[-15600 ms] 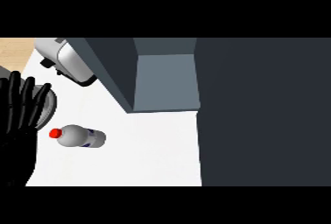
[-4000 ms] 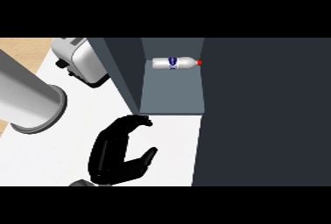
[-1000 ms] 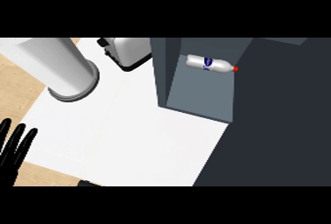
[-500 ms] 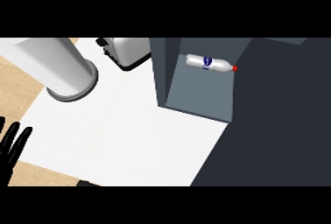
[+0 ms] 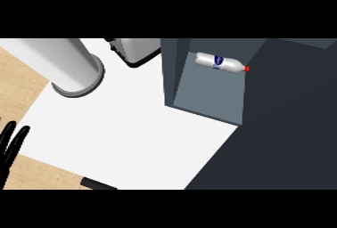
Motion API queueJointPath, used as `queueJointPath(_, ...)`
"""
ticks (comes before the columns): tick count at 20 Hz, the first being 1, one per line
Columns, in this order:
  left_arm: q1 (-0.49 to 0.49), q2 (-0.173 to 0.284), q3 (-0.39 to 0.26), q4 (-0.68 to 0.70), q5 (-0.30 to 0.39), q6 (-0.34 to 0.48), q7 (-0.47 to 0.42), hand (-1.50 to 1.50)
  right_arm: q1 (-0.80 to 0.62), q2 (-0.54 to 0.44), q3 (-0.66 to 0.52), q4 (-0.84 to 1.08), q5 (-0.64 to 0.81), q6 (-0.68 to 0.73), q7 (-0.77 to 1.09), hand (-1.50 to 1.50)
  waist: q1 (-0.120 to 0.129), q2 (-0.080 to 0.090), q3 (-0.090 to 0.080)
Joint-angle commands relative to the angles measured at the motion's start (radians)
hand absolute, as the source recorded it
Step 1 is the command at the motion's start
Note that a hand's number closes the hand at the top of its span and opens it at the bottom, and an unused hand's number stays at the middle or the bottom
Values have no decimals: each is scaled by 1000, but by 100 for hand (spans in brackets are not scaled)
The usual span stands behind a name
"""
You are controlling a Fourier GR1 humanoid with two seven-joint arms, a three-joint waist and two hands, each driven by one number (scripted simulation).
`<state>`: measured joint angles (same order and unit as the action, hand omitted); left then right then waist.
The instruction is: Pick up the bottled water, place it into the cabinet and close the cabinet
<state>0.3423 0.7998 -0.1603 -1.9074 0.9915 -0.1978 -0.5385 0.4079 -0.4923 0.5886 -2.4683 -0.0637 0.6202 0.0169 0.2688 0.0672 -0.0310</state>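
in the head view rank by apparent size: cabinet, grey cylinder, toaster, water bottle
1. cabinet
2. grey cylinder, though it stands nearer the camera, which may inflate it
3. toaster, cut off by the view's top edge, so unsure
4. water bottle

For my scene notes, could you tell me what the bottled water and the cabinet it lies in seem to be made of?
The bottled water looks like clear or whitish plastic: pale glossy body, dark blue label, red cap. The cabinet looks like matte painted board or metal: flat, even slate-grey faces without grain or shine. Which one, the view leaves open.
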Motion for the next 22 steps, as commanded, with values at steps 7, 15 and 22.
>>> queueJointPath(7, -15, 6, 9, 8, 6, -18, 3, -150, -55, 103, 16, 45, -49, -80, 96, 150, 4, 14, 6)
queueJointPath(15, -23, 20, 22, 30, 18, -40, 13, -150, -206, 115, -52, 113, -5, -94, 213, 150, 10, 6, 5)
queueJointPath(22, -24, 17, 27, 47, 23, -44, 12, -150, -369, 200, -88, 265, -31, -145, 339, 150, 11, 1, 9)
